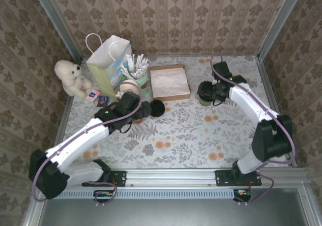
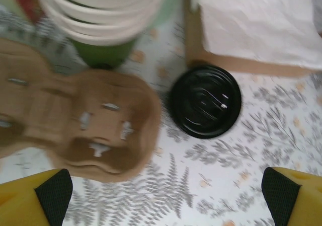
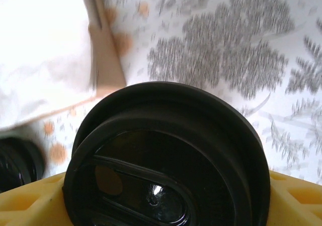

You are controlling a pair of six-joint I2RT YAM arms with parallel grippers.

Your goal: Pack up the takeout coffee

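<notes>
The takeout coffee (image 3: 166, 155) is sitting nearest, its black lid bulging between the yellow fingers (image 3: 25, 206) of my right end effector (image 1: 210, 91). The lid is hiding the contact, so I cannot tell whether I am grasping it. From above, it is showing at 3 o'clock of the napkin box (image 1: 170, 82). My left end effector (image 2: 161, 198) is hanging released over the desk (image 2: 211, 185), with a brown cup carrier (image 2: 95, 130) lying at 10 o'clock, a loose black lid (image 2: 205, 101) at 1 o'clock and the stack of cream cups (image 2: 100, 14) beyond at 11 o'clock.
</notes>
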